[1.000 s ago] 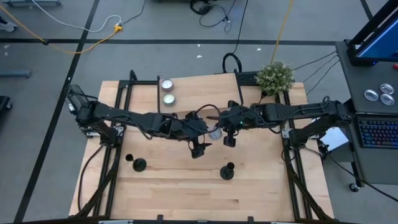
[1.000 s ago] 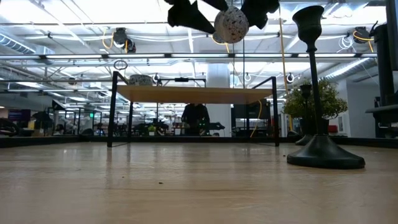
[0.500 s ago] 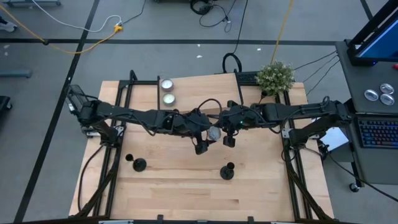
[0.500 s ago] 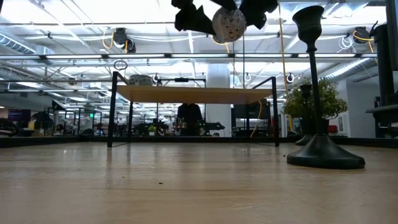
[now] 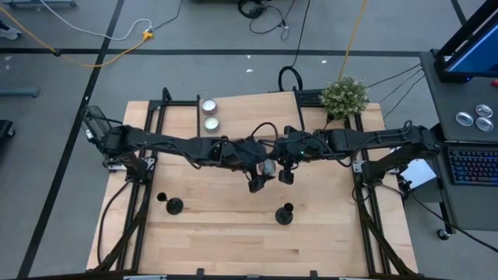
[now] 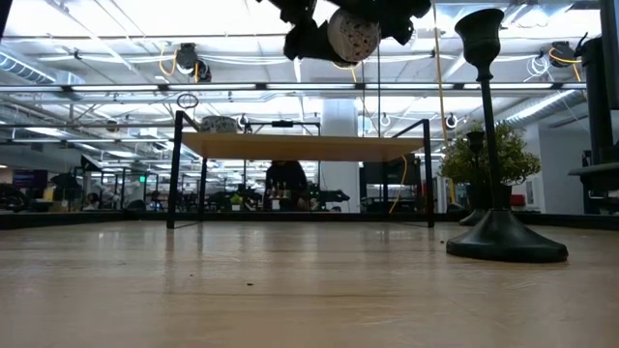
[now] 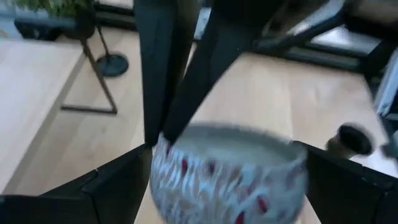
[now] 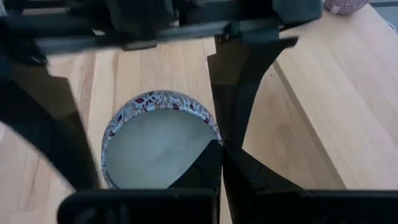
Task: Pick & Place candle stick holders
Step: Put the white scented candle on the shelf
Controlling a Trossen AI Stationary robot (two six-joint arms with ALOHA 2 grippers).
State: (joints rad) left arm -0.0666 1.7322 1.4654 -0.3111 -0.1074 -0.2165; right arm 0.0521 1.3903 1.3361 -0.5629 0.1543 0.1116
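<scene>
While the right end effector (image 8: 219, 146) pinches its rim, the patterned tin (image 8: 158, 140) (lidless) holds pale wax.

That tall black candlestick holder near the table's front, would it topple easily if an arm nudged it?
Probably, if nudged high up. The candlestick holder has a thin, tall stem with a cup on top, so a push up there would likely tip it. Its wide flared base looks steadying, so a low nudge might just slide it across the smooth wooden table.
</scene>
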